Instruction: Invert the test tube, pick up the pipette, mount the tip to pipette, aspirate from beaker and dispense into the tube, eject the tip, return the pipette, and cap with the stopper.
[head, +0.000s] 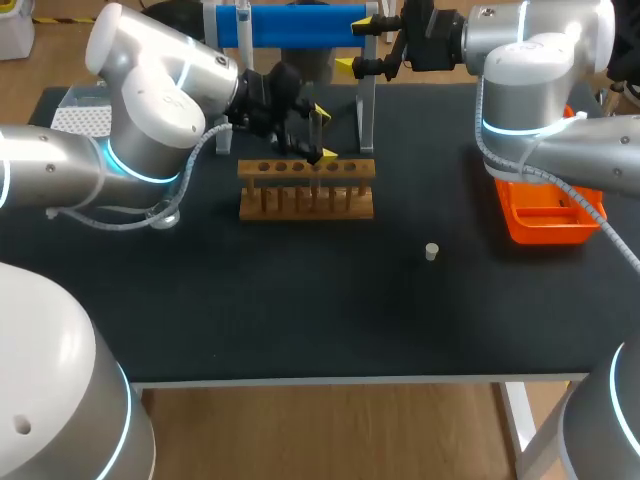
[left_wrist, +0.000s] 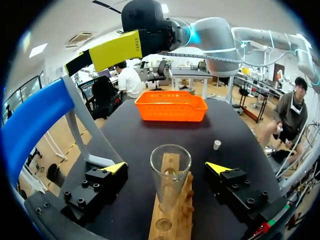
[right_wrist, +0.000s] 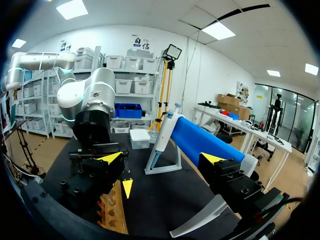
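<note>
From above, the left gripper (head: 324, 133) hangs over the wooden rack (head: 305, 200). The right gripper (head: 354, 45) is at the far edge of the surface (head: 300, 300), by the blue roll (head: 290, 25). A white stopper (head: 431, 251) lies alone near the orange basket (head: 545, 220).

From the left wrist, the test tube (left_wrist: 170, 172) stands upright in the rack, mouth up. The left fingers are spread wide on either side and do not touch it.

From the right wrist, the right fingers are wide apart and hold nothing. The pipette (right_wrist: 161, 135) leans in its stand ahead of them.
</note>
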